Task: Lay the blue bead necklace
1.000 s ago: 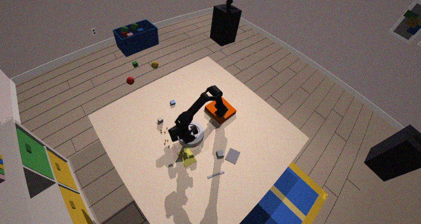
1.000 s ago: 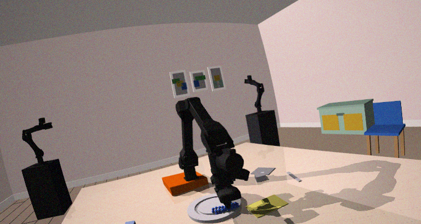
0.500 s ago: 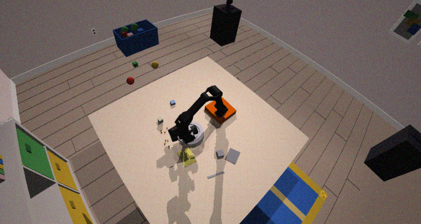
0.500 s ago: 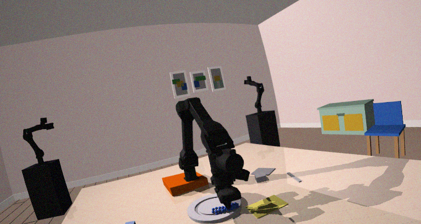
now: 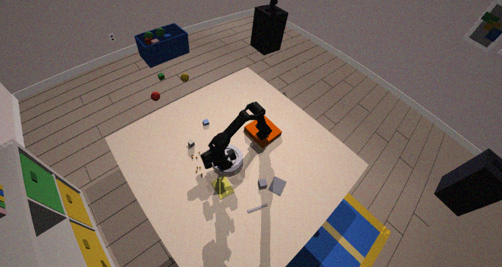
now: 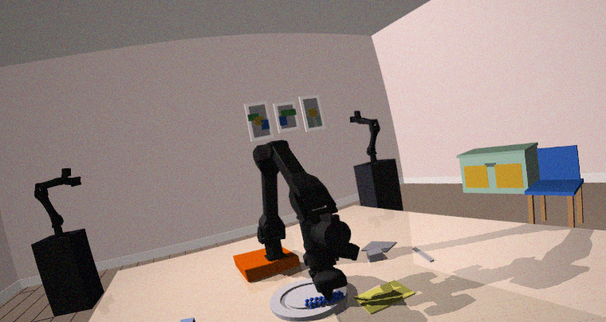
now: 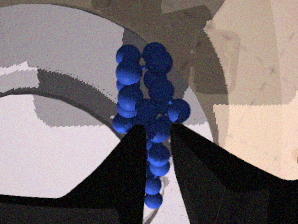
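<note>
One tool [image 6: 329, 296] [image 7: 157, 133], mine, clamped on the necklace [image 6: 312, 302] [image 7: 129, 98]; risk: its bunched strands twist off the board [image 5: 238, 167] [image 6: 279, 306] [image 7: 75, 30] if dragged.

The robot's arm [image 5: 230, 127] [image 6: 297, 171] is matte black throughout, with blocky, rounded joint housings and slimmer links between them; its claw [image 6: 328, 292] [image 7: 157, 133], beyond the wrist housing, has dark, tapering fingers.

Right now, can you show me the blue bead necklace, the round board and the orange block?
Blue bead necklace [image 6: 314, 301] [image 7: 130, 97]: exterior and wrist views, on beads.
Round board [image 5: 238, 165] [image 6: 277, 306] [image 7: 75, 25]: all views, on its rim.
Orange block [image 5: 252, 129] [image 6: 250, 262]: top and exterior views, on its top.
</note>
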Action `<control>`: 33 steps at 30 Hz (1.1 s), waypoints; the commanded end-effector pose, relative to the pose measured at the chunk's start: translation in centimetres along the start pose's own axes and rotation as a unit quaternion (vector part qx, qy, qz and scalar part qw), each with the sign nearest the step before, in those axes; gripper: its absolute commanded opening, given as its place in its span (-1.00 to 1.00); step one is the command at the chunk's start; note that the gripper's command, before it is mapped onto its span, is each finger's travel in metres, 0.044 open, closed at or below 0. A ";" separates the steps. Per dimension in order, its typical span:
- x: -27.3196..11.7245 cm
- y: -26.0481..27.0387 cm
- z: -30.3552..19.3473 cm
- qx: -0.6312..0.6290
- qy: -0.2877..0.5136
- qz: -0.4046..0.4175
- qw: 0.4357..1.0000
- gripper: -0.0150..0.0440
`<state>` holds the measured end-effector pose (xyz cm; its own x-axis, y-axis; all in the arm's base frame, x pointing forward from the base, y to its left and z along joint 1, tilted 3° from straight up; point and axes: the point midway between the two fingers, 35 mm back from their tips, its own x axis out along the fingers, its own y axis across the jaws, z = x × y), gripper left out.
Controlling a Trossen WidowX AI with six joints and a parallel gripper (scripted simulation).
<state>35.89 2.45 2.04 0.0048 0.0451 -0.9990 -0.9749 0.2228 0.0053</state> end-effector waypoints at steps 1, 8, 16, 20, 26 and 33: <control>0.0 0.0 0.0 0.000 0.000 0.000 1.000 -0.49; 0.0 0.0 0.0 0.000 0.000 0.000 1.000 -0.49; 0.0 0.0 0.0 0.000 0.000 0.000 1.000 -0.49; -0.4 0.0 0.0 0.002 -0.001 0.002 1.000 -0.49; -0.6 0.0 0.0 0.003 -0.001 0.003 1.000 -0.49; -0.6 -1.5 -0.1 0.003 -0.001 0.002 1.000 -0.49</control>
<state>37.03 2.10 3.02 0.0139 0.0454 -0.9989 -0.9724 0.2333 -0.0029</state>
